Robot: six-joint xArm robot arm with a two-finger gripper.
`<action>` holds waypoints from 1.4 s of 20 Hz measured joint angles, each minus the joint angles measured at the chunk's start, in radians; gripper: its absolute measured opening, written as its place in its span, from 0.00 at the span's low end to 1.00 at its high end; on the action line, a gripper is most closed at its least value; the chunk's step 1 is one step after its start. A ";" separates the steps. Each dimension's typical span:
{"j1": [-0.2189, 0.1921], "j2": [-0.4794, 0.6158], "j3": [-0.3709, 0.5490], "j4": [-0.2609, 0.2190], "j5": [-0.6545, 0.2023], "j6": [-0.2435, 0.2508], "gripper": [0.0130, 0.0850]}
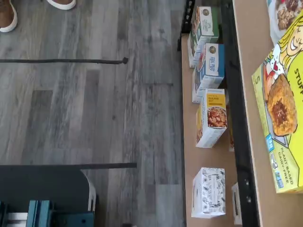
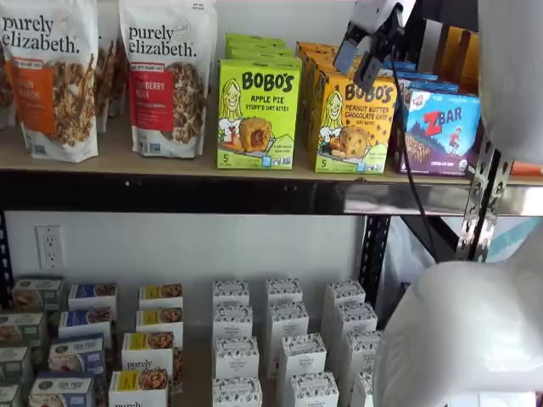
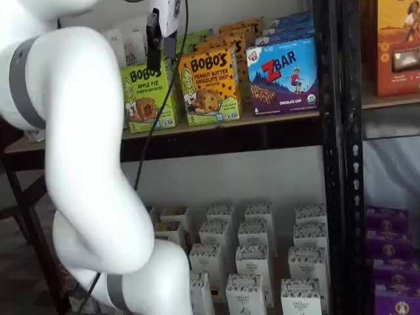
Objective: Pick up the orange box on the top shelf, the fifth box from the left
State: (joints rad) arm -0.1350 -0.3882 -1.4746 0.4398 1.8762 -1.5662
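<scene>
The orange box (image 2: 355, 125) is an upright yellow-orange Bobo's Peanut Butter Chocolate Chip carton, seen in both shelf views (image 3: 209, 85). It stands on the top shelf (image 2: 170, 168), a tan board with a black front rail, between a lime-green Bobo's Apple Pie box (image 2: 258, 114) and a blue Zbar box (image 2: 441, 131). My gripper (image 2: 366, 66) hangs in front of the shelf near the orange box's upper edge, apart from it. In a shelf view the gripper (image 3: 155, 52) shows side-on before the green box. A gap between the fingers shows. The wrist view shows the lime-green box (image 1: 279, 113), not the orange one.
Two Purely Elizabeth granola bags (image 2: 165, 76) stand left on the top shelf. More cartons stand behind the front row. Small white boxes (image 2: 284, 339) fill the lower shelf. My white arm (image 3: 72, 131) fills the foreground. A black upright (image 3: 335, 131) bounds the shelf's right end.
</scene>
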 joint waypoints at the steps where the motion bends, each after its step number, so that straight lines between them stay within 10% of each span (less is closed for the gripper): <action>1: -0.001 -0.006 0.009 0.004 -0.012 -0.001 1.00; 16: -0.060 -0.001 0.046 0.105 -0.105 -0.041 1.00; 28: -0.107 -0.026 0.140 0.149 -0.363 -0.112 1.00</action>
State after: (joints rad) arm -0.2419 -0.4146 -1.3346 0.5887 1.5130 -1.6777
